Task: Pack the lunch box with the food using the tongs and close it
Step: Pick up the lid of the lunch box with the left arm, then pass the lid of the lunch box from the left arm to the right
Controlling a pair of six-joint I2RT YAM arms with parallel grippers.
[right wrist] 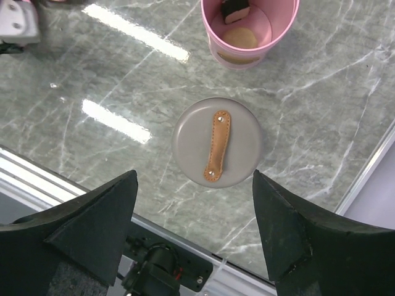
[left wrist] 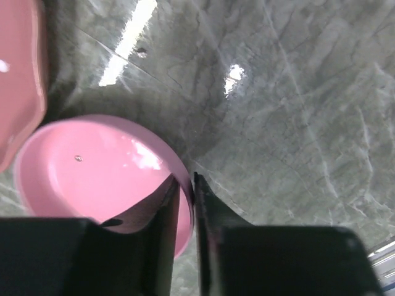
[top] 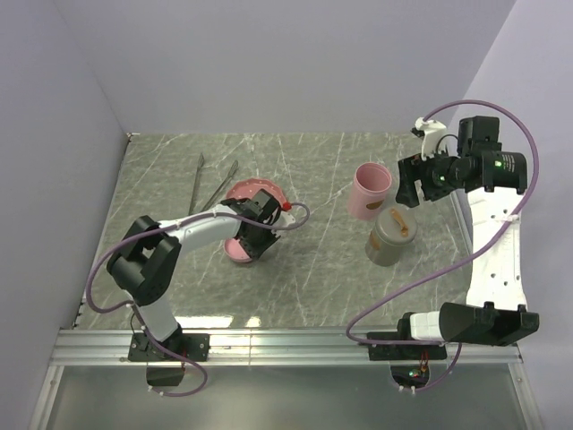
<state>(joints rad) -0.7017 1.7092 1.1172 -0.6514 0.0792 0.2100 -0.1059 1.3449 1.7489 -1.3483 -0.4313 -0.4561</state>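
Downward, left end effector [left wrist: 188, 183] astride lid [left wrist: 92, 176]

Count them up: there were two tubs at the right of the frame, a pink tub [top: 372, 190] and a grey tub [top: 387, 246]; two lids, a grey lid [right wrist: 216, 142] and a pink lid [left wrist: 92, 179]; one plate [left wrist: 18, 74]; one tongs [top: 198, 184], upper left; two food pieces showed, a sushi roll [right wrist: 235, 8] and a beige ball [right wrist: 241, 37]

The right gripper [right wrist: 194, 179] hangs with its fingers spread wide over the marble table [right wrist: 92, 80]. Below, between them, lies a round grey lid [right wrist: 241, 139] with a tan strap [right wrist: 217, 147]. Beyond it, the open pink tub [right wrist: 213, 38] holds a beige ball [right wrist: 241, 37] and a sushi roll [right wrist: 234, 7].
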